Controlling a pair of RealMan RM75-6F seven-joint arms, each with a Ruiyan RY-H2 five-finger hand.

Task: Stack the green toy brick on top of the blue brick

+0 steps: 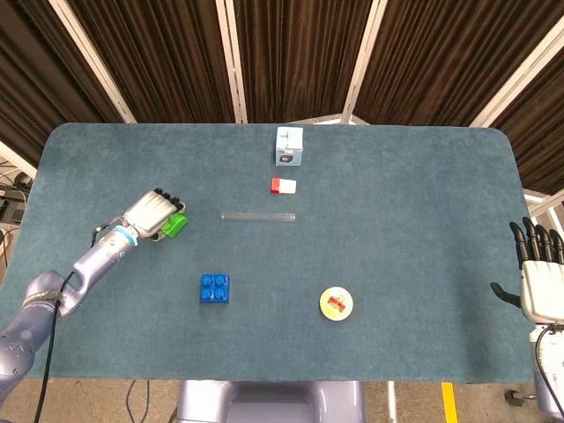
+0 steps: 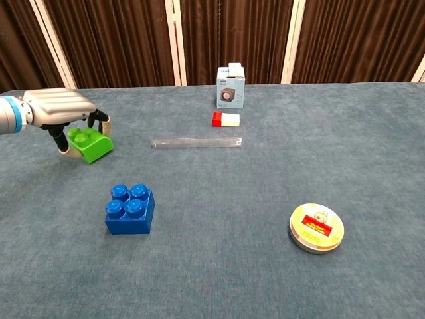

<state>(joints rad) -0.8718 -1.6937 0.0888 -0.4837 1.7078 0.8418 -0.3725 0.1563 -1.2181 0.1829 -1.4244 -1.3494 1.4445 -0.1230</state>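
Covering green brick point(image 2: 91, 144), left hand point(image 2: 61, 110) grasps it | right hand point(image 1: 539, 280) released, frame-cropped | blue brick point(image 2: 130, 209) apart

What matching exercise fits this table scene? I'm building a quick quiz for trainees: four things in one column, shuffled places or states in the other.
Things:
1. green brick
2. blue brick
3. clear tube
4. round tin

Places or states:
A. lying flat just in front of the red-and-white block
B. alone on the cloth, nearest the camera on the left
C. under the left hand, fingers around it
D. toward the right front of the table

Pairs: 1-C, 2-B, 3-A, 4-D
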